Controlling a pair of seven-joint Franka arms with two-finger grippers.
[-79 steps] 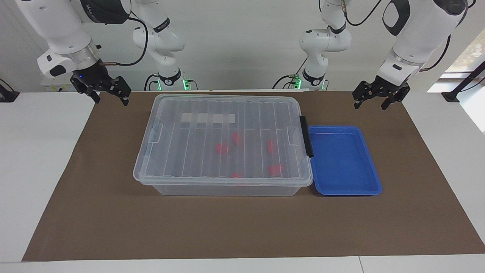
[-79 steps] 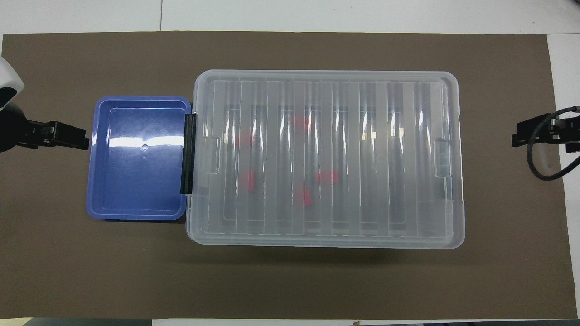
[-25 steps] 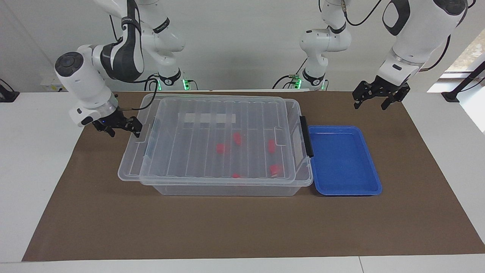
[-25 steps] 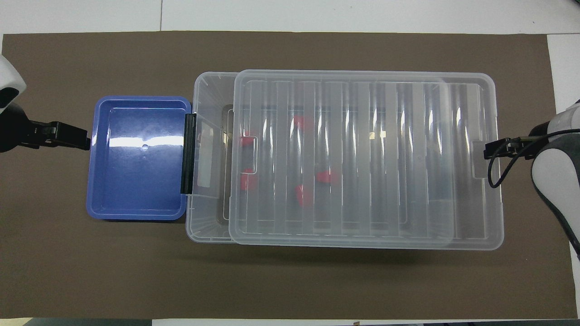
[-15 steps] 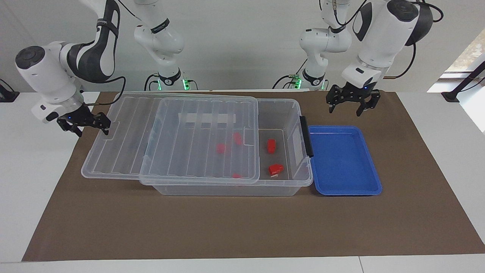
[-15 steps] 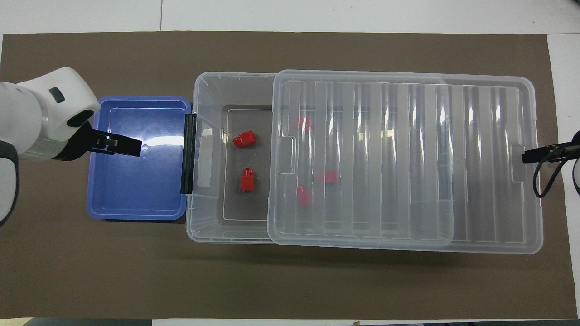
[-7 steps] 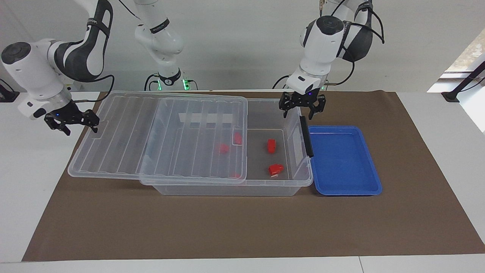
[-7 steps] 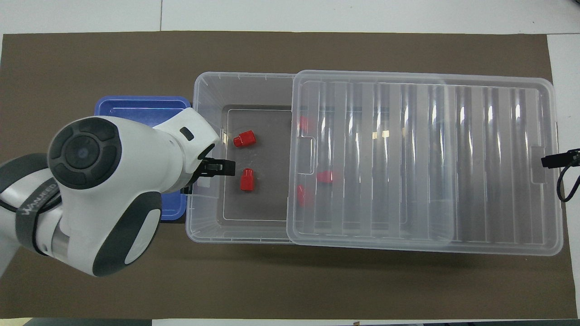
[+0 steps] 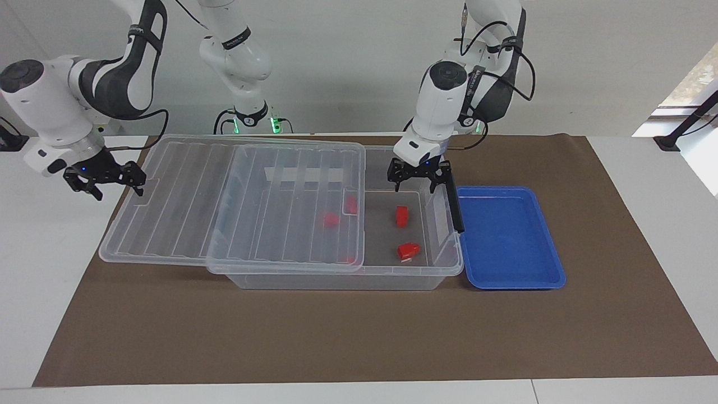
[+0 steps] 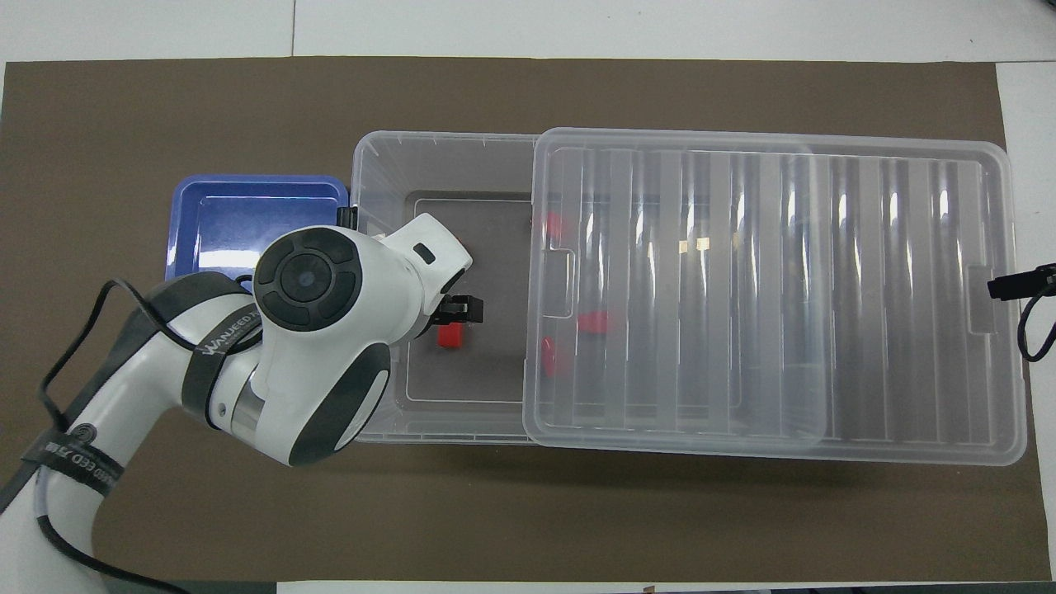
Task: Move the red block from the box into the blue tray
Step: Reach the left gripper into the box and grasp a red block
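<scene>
Your left gripper [image 9: 417,178] has swung over the box [image 9: 443,264], fingers apart; drop squarely onto the red block [image 9: 401,216] while the right gripper [image 9: 102,178] hovers open near the lid's edge.

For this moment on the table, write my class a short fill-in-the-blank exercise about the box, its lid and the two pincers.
1. The lid lies slid toward the ____ arm's end of the box.
2. The left pincer hangs over the box's ____ end.
3. The blue tray holds ____ red blocks.
4. The right pincer is at the ____'s edge.

Missing words: right; uncovered; no; lid
</scene>
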